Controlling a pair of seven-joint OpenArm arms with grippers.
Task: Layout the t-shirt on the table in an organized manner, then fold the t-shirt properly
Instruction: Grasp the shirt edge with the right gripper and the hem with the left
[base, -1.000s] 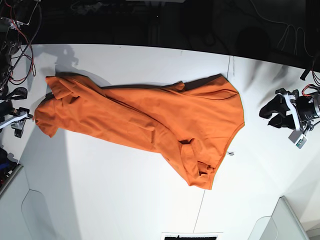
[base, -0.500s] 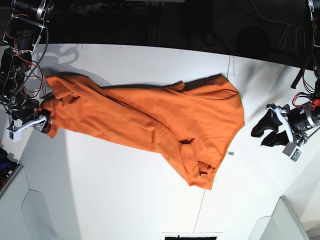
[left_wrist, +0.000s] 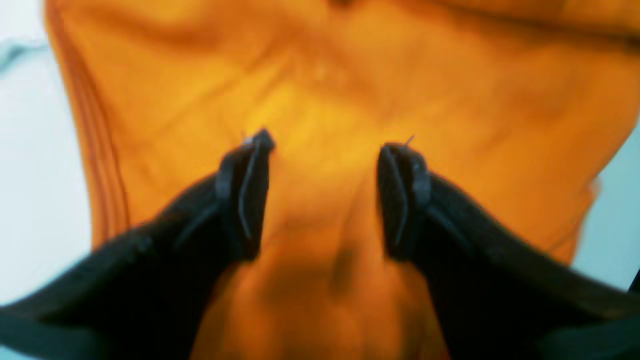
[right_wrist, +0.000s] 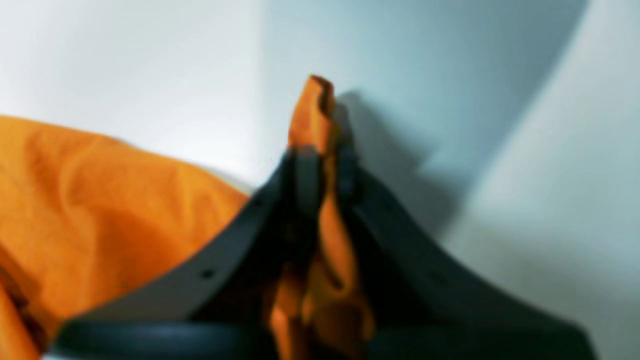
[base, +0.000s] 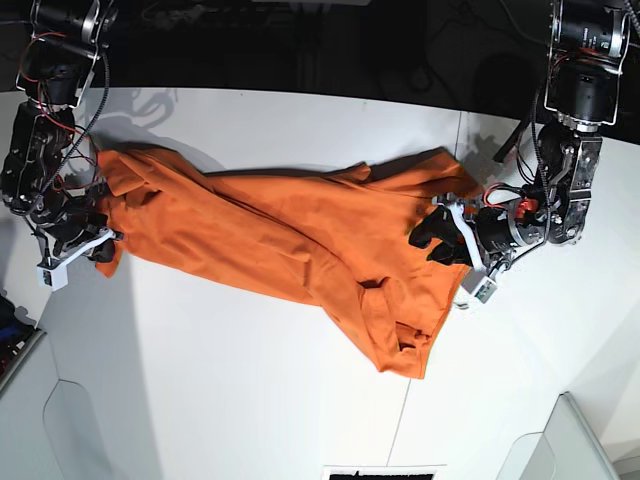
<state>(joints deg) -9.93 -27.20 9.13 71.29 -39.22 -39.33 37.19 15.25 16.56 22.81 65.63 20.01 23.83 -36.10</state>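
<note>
Orange t-shirt (base: 290, 235) lying rumpled and twisted on the white worktop (base: 250, 400), long axis running from the worktop's left edge in the base view across towards the seam on the right, sagging at that end toward the near edge in a bunched, knotted fold. Not yet laid out flat; no fold begun, by the look of it. Right claw (base: 92, 245) at the shirt's end nearest the worktop's left edge, pressed together and pinching a narrow ridge of fabric, seen in the right wrist view as a strip of orange (right_wrist: 320, 165) standing up between the closed jaws, bare worktop beyond it. Left claw (base: 440, 240) at the opposite end, over the shirt's wide part just short of the seam, spread wide with cloth filling the space beneath and between the two fingers (left_wrist: 245, 195) in the left wrist view; nothing gripped there, and whether the tips touch the cloth cannot be told. Relation that matters: the two claws at opposite ends of the shirt's long axis, one end already held, the other directly under an open claw. Likely next need: closing on that far end so both ends can be drawn apart along the axis, pulling out the twist. Risk: catching several layers at once and keeping the tangle.
</note>
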